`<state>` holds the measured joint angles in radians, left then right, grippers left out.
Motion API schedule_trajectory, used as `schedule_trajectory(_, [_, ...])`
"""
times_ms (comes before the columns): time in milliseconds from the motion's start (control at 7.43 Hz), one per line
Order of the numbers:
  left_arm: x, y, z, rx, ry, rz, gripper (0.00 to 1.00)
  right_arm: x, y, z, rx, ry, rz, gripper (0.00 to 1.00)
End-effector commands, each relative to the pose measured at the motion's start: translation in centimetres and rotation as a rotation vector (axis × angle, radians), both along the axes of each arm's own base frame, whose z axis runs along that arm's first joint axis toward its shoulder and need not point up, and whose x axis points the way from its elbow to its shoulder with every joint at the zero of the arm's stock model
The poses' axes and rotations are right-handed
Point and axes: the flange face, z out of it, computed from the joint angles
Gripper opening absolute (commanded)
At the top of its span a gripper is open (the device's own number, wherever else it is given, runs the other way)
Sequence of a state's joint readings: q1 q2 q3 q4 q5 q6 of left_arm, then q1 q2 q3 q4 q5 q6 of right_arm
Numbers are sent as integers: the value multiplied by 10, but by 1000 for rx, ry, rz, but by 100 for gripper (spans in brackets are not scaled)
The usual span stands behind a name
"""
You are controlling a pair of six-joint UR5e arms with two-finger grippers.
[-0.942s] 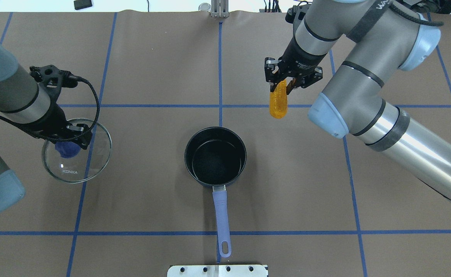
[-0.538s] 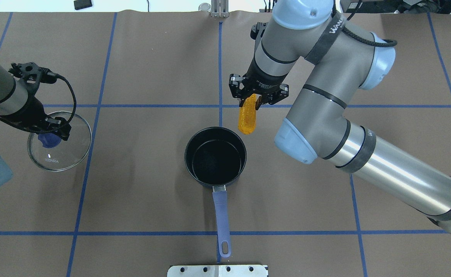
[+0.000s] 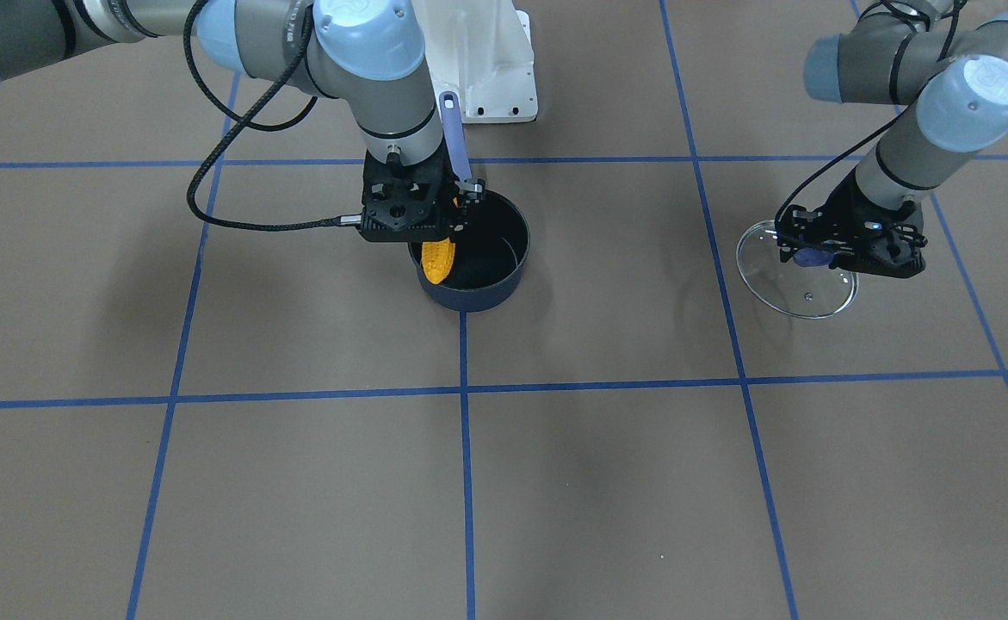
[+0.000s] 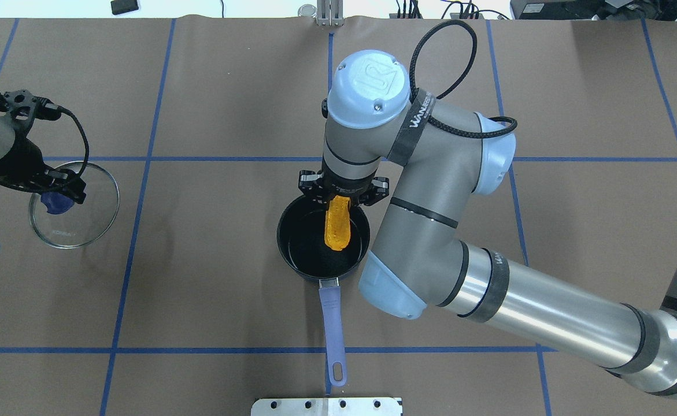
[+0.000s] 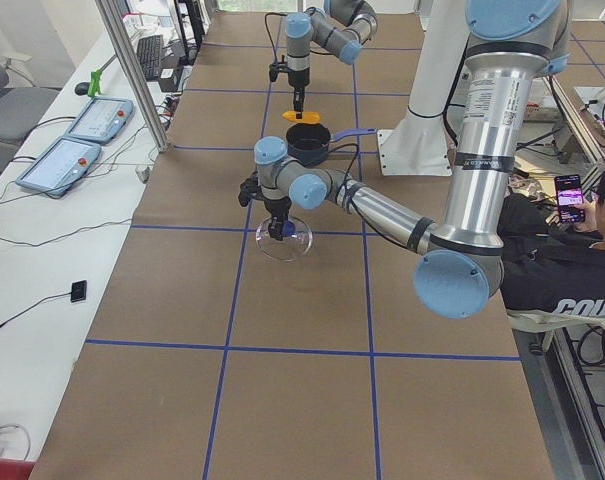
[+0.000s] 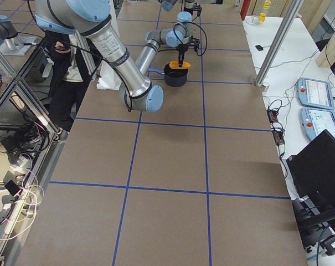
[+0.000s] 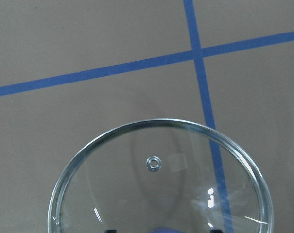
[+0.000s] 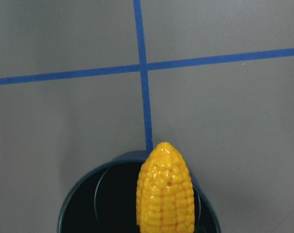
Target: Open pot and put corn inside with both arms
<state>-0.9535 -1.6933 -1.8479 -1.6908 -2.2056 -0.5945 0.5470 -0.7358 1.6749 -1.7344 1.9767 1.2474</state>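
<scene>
The dark blue pot (image 4: 303, 249) stands open at the table's middle, its purple-blue handle (image 4: 332, 323) pointing toward the robot. My right gripper (image 4: 340, 203) is shut on the orange-yellow corn (image 4: 338, 230) and holds it level above the pot's far part; the corn (image 3: 437, 257) hangs over the pot's rim (image 3: 469, 297) in the front-facing view. The right wrist view shows the corn (image 8: 165, 194) above the pot (image 8: 78, 206). My left gripper (image 4: 60, 196) is shut on the blue knob of the glass lid (image 4: 87, 222), held far left; the lid also shows in the left wrist view (image 7: 161, 189).
A white mounting plate (image 4: 326, 406) sits at the table's near edge behind the pot's handle. Blue tape lines (image 4: 228, 159) grid the brown table. A seated person (image 5: 582, 250) and control pendants (image 5: 82, 120) are beside the table.
My right arm has carried the corn left and toward the robot, from beside the pot to above its opening. My left arm has carried the lid further left.
</scene>
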Motion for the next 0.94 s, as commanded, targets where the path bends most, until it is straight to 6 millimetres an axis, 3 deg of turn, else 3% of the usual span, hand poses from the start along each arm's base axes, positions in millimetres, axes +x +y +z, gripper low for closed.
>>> schedule_trajectory(0, [-4, 0, -1, 3, 5, -1, 55, -24, 15, 5, 8, 24, -19, 7])
schedule_trajectory(269, [-8, 9, -3, -5, 21, 10, 55, -40, 15, 11, -1, 46, -33, 7])
schedule_trajectory(673, [-12, 10, -1, -13, 23, 6, 55, -42, 14, 13, 8, 47, -35, 7])
schedule_trajectory(807, [-13, 12, 3, -18, 21, 8, 55, -42, 13, 11, 17, 29, -32, 14])
